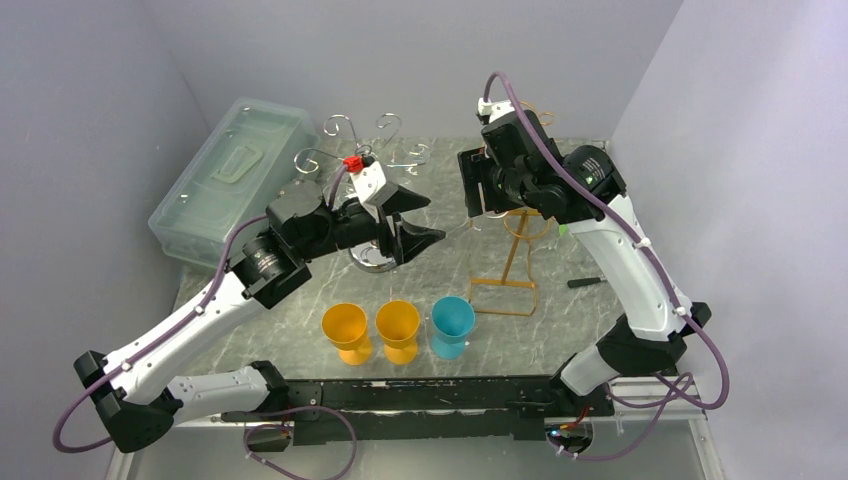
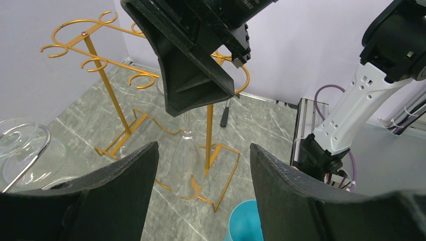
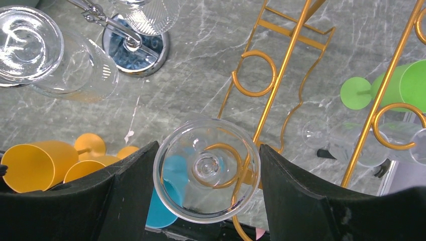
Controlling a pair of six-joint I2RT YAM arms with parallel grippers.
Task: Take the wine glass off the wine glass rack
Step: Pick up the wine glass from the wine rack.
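Note:
A clear wine glass (image 3: 207,168) hangs upside down from a hook of the gold wine glass rack (image 3: 281,70). My right gripper (image 3: 208,176) is shut on its round foot, with a finger touching the rim on each side. In the left wrist view the glass's stem and bowl (image 2: 187,165) hang straight down below the right gripper (image 2: 196,75), in front of the rack's post (image 2: 208,135). My left gripper (image 2: 202,148) is open, level with the bowl and short of it, with nothing between its fingers. From above, the left gripper (image 1: 415,222) points right toward the gold rack (image 1: 515,255).
A chrome rack (image 1: 375,160) with clear glasses stands behind the left arm. A clear plastic box (image 1: 235,175) lies at the back left. Two orange cups (image 1: 347,328) (image 1: 398,326) and a blue cup (image 1: 452,322) stand near the front. A green cup (image 3: 397,85) lies past the gold rack, and a black-handled screwdriver (image 1: 585,283) lies to its right.

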